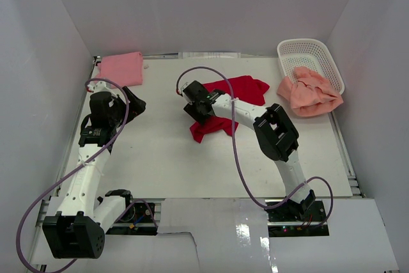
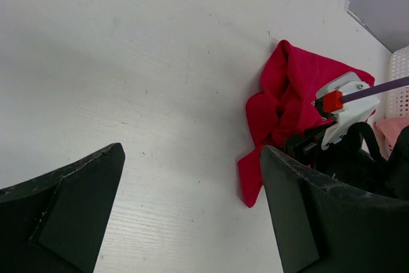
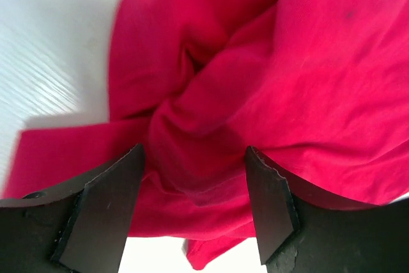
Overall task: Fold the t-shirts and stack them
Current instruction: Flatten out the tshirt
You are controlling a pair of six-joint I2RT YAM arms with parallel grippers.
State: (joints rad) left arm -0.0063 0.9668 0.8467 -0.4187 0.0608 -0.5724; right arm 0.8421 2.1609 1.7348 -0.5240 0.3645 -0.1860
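The bright red t-shirt (image 1: 239, 89) lies crumpled at the middle of the table, with a loose part (image 1: 208, 130) reaching toward the front. My right gripper (image 1: 195, 112) sits low on its left side. In the right wrist view the jaws (image 3: 195, 155) stand open with a bulge of red cloth (image 3: 255, 81) between them, not pinched. The light pink t-shirt (image 1: 121, 68) lies folded at the back left corner. The salmon-peach t-shirt (image 1: 310, 94) is draped over the basket's near rim. My left gripper (image 1: 135, 101) is wide open over bare table (image 2: 192, 151), with the red shirt (image 2: 287, 94) to its right.
A white lattice basket (image 1: 313, 52) stands at the back right. White walls close in the table on three sides. The right arm's wrist and purple cable (image 2: 342, 107) lie over the red shirt in the left wrist view.
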